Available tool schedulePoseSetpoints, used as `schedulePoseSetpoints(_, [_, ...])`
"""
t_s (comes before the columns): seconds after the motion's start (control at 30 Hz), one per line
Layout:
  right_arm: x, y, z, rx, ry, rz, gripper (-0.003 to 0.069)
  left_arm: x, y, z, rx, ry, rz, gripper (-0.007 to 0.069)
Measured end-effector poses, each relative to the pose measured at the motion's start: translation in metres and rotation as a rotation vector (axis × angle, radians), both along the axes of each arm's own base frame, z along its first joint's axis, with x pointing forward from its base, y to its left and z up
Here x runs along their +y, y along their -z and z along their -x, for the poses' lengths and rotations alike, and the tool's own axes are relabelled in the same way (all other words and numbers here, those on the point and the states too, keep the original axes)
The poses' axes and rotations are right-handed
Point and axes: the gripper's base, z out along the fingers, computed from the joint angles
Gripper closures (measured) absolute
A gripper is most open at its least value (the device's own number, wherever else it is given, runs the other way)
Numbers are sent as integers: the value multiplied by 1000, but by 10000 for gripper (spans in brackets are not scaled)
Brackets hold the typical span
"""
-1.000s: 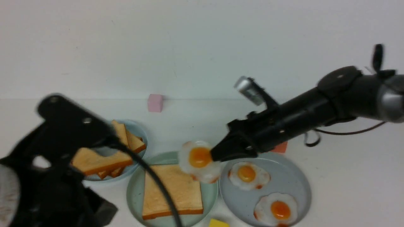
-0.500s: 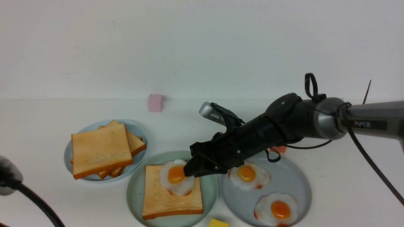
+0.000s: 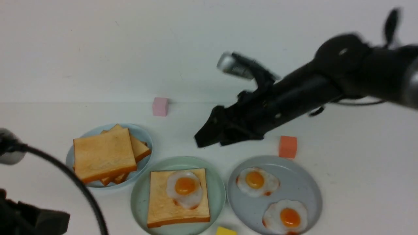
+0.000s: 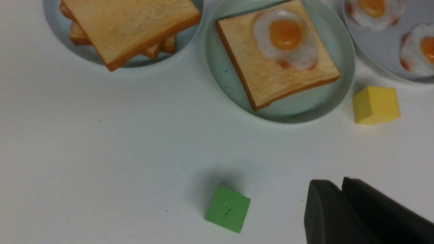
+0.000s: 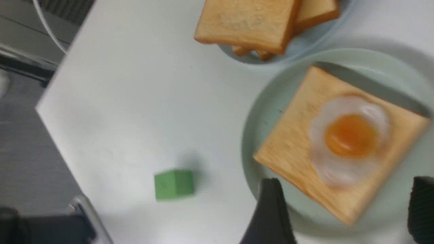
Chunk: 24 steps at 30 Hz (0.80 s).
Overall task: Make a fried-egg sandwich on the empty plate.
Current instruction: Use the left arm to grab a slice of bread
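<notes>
White table (image 3: 359,182): work surface.
Right gripper (image 3: 210,138): hangs above table behind mint-green plate (image 3: 138,199); jaws spread wide, nothing between.
Grey-blue plate (image 3: 303,182): right of mint-green plate, two spare eggs (image 3: 254,179) on it.
Mint-green plate: front centre, bears toast slice (image 3: 163,202).
Light-blue plate (image 3: 143,133): left, holds toast pile (image 3: 103,153).
Fried egg (image 3: 184,187): on slice, toward far right corner; no upper slice.
Left gripper (image 4: 340,189): near green cube (image 4: 227,209); jaws pressed together, empty.
Orange cube (image 3: 287,147), pink cube (image 3: 160,106), yellow cube (image 3: 226,231): scattered.
</notes>
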Motion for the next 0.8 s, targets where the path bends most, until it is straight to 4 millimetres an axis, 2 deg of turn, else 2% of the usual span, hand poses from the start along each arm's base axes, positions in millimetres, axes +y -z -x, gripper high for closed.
schedulePoseSetpoints(0.07, [-16,-30,19,-71,11,64,136,-3,3,-6,-8,-23,-31,553])
schedulePoseSetpoints(0.1, [-17,-33,21,-71,19,68,136,-3,3,-7,-9,-25,-34,559])
schedulePoseSetpoints(0.13, [-29,-52,37,-112,28,100,136,-6,3,-13,-9,-43,-52,589])
schedulePoseSetpoints(0.17, [-33,-56,41,-120,35,121,136,-7,3,-14,-9,-48,-53,600])
schedulePoseSetpoints(0.2, [-47,-77,60,-168,62,163,136,-9,0,-24,-11,-83,-54,638])
schedulePoseSetpoints(0.3, [-68,-103,89,-232,96,202,136,-4,-5,-44,4,-158,-45,638])
schedulePoseSetpoints(0.37, [-77,-113,104,-267,105,199,136,3,-6,-61,44,-185,-42,638])
schedulePoseSetpoints(0.4, [-77,-114,105,-270,107,198,136,2,-7,-61,50,-184,-28,638])
schedulePoseSetpoints(0.43, [-83,-118,118,-288,114,186,136,7,-4,-74,114,-193,-2,638])
schedulePoseSetpoints(0.47, [-84,-117,119,-288,114,184,136,9,-3,-78,131,-196,7,638])
schedulePoseSetpoints(0.53, [-89,-110,134,-282,110,170,136,21,9,-102,250,-224,93,638])
schedulePoseSetpoints(0.6, [-91,-104,139,-288,99,169,136,29,14,-111,289,-245,146,638])
schedulePoseSetpoints(0.63, [-94,-95,145,-302,76,173,136,46,24,-126,345,-311,256,638])
schedulePoseSetpoints(0.67, [-94,-95,146,-303,72,170,136,48,24,-127,344,-317,267,638])
schedulePoseSetpoints(0.7, [-95,-87,152,-319,43,163,135,64,30,-138,360,-392,338,638])
schedulePoseSetpoints(0.8, [-94,-82,159,-338,-8,138,134,86,41,-154,337,-499,396,612])
